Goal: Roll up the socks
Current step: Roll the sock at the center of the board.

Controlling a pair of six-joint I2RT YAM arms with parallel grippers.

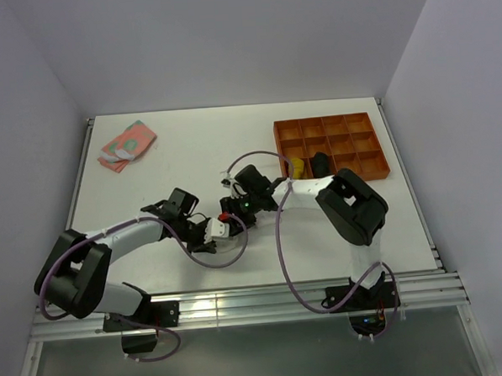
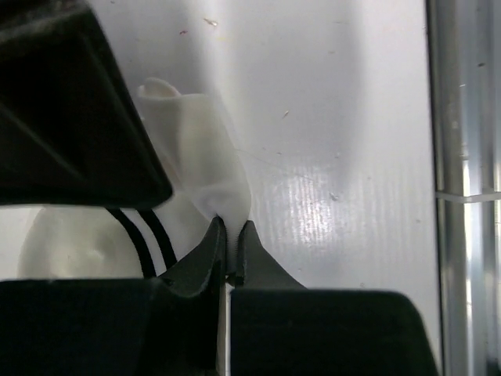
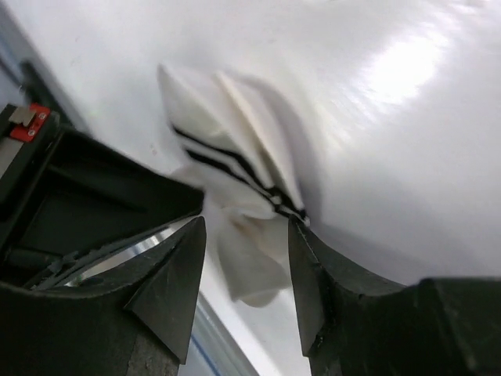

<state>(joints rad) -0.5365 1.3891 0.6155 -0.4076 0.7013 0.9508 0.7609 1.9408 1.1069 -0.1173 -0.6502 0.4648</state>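
From above, the left arm [image 1: 127,235] stretches toward 3 o'clock and the right arm [image 1: 310,189] doubles back toward 9. Their wrists meet mid-table [image 1: 338,234], and whatever lies under them is hidden from here. An orange tray [image 1: 279,144] sits at 1 o'clock and a patterned cloth [image 1: 127,146] at 10.

The left wrist view shows the left gripper [image 2: 232,235] clenched on a fold of the striped sock [image 2: 203,164].

In the right wrist view the right gripper [image 3: 246,227] is spread, its jaws standing apart on either side of that sock, whose black stripes are plain to see.

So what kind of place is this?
Probably a robot lab's test booth: left arm and right arm bolted to a metal rail, a white table boxed in by plain walls, an orange divided tray.
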